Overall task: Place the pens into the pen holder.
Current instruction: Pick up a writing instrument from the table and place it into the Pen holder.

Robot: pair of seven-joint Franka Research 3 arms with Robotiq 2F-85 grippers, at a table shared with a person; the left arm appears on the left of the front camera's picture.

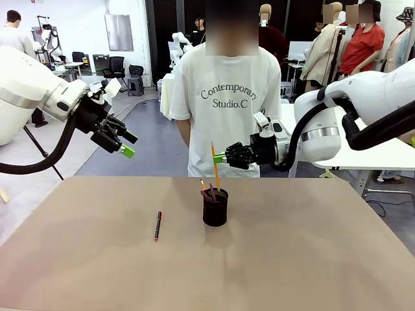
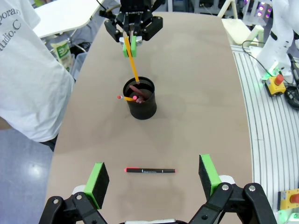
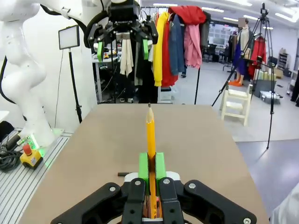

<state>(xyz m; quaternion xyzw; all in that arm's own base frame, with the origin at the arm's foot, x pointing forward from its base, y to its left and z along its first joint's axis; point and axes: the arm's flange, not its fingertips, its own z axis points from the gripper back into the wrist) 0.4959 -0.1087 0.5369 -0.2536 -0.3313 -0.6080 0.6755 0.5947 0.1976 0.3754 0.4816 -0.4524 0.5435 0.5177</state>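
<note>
Over mid-table, see right gripper (image 1: 221,157) reaching in from the right, green pads pressed together on an orange-yellow pencil (image 1: 214,167). Holds it near upright, sharpened tip up, lower end at the mouth of the black mesh pen holder (image 1: 215,210); can't tell whether that end touches anything inside. Count at least three more sticks already in the holder: at least two reddish-pink pens (image 2: 138,90) and a second orange-yellow pencil (image 2: 125,98), leaning, one end sticking out past the rim. Find one black pen with red ends (image 1: 157,225) lying flat on the brown table (image 1: 311,259), left of the holder and well apart from it. See left gripper (image 1: 129,145) up in the air near the table's left side, jaws spread wide, nothing between the pads, angled down toward the tabletop. From its wrist camera, looks down on the black pen, lying crosswise between the two green-padded fingers in frame, holder and right gripper farther off. Note person (image 1: 227,97) in a white printed T-shirt standing at the far edge, just behind the holder.
</note>
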